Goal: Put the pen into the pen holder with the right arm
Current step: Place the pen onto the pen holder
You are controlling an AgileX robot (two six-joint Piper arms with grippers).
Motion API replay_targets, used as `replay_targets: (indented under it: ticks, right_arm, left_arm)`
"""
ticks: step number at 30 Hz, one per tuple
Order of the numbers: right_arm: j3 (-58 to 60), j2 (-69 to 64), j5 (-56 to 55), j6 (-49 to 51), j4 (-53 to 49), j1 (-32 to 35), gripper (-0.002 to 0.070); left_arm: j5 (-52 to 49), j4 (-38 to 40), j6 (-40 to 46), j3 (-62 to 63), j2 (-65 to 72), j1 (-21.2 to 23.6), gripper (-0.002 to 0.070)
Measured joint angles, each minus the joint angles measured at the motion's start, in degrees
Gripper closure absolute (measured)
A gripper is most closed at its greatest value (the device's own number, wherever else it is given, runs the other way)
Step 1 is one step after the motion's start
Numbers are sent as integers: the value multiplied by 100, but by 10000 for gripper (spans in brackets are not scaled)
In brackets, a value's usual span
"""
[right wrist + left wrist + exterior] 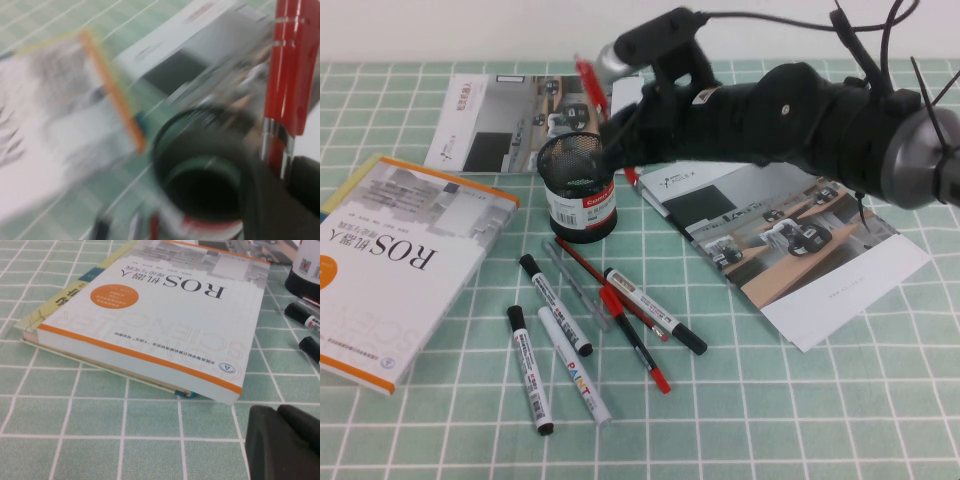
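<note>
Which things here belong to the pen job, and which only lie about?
Job: the pen in the right gripper, above the pen holder.

Lying about: ROS book, brochures, loose markers; left gripper, low over the table beside the book.

A green checked tablecloth (800, 400) is covering the table. Lying on it are a thick ROS book (390, 265) at the left, two brochures (495, 120) (790, 245), and a loose cluster of markers and pens (590, 325). The black mesh pen holder (578, 188) is standing upright among them.
</note>
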State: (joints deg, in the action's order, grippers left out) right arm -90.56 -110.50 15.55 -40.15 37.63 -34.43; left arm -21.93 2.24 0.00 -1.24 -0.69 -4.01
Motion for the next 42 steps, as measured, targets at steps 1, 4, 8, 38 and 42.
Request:
replay_targets:
  ticks: [1,4,8,38,42]
  right_arm:
    - [0,0,-171,241,-165,0,610]
    - [0,0,-681,786,-516,0,610]
    - [0,0,-1297,1675,-1241,0,610]
    - [172,-1035,-5185,7638,-7834,51,610]
    - [334,-1150,-5527,7597,-7735,122,610]
  left_arm:
    - [0,0,0,0,0,0,679]
    - [0,0,0,0,0,0,679]
    - [0,0,0,0,0,0,679]
    - [0,0,0,0,0,0,679]
    - [0,0,0,0,0,0,679]
